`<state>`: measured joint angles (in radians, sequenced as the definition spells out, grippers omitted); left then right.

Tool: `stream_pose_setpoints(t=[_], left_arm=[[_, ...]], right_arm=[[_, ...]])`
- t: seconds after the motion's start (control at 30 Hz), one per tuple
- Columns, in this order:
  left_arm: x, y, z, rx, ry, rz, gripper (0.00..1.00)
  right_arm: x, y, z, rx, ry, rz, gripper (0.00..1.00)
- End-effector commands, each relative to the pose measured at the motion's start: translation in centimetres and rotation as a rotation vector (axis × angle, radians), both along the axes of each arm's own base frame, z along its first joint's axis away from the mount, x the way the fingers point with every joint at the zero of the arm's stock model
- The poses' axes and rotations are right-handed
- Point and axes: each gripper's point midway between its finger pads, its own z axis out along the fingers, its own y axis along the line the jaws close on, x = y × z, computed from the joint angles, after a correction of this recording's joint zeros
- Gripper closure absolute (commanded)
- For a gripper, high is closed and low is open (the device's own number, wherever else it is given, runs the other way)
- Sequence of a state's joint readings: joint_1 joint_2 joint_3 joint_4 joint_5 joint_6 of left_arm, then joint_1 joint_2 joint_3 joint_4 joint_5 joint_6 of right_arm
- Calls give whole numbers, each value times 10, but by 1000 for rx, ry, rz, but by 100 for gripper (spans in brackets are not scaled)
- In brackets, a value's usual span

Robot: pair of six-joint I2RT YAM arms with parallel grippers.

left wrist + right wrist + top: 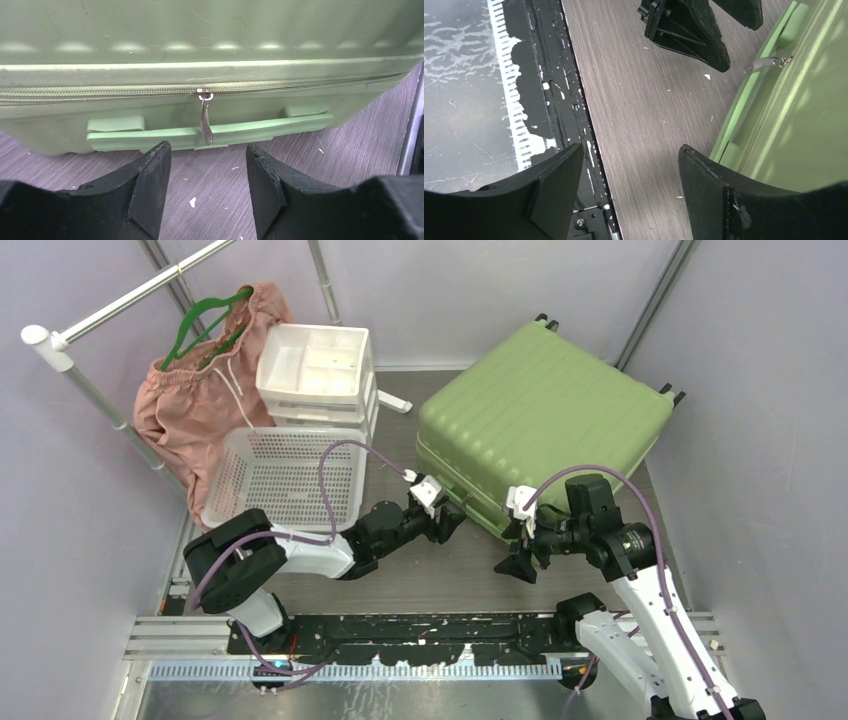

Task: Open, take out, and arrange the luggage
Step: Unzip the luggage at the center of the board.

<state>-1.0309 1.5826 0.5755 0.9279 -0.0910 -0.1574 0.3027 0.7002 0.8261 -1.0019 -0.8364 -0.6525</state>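
The luggage (540, 410), a light-green ribbed hard-shell suitcase, lies flat and zipped shut on the table at centre right. Its side fills the left wrist view (210, 55), where a metal zipper pull (204, 117) hangs over the green side handle (210, 135). My left gripper (207, 150) stands open just short of that pull, with nothing between its fingers. In the top view the left gripper (447, 523) sits at the suitcase's near edge. My right gripper (631, 155) is open and empty over the table beside the luggage (804, 110).
A white perforated basket (285, 475) stands to the left of the suitcase. Behind it is a white drawer unit (318, 370). A pink drawstring bag with a green hanger in it stands below a rail at back left. The table's black front rail (554, 100) runs by the right gripper.
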Motion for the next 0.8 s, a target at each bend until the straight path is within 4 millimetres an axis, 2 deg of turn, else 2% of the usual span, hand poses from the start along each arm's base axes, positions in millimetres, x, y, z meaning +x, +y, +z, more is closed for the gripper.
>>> stream_pose_setpoints(t=[0.0,0.17,0.43,0.53,0.67,0.77], left_arm=[[9,-15,33,-94,-57,-18,43],[13,-20,25,-93,-26,-31,48],[28,-34,24,-104,-20,-8,56],[33,-37,25,-114,-12,1,65],[34,-39,17,-94,5,2,69],[36,-39,17,-93,8,3,83]], right_arm=[[15,-1,7,-6,-63,-27,25],[15,-2,8,-8,-66,-30,25],[14,-2,5,-15,-53,-25,25],[14,-1,6,-16,-54,-20,26],[13,-1,6,-16,-60,-19,25],[13,-2,6,-18,-61,-19,25]])
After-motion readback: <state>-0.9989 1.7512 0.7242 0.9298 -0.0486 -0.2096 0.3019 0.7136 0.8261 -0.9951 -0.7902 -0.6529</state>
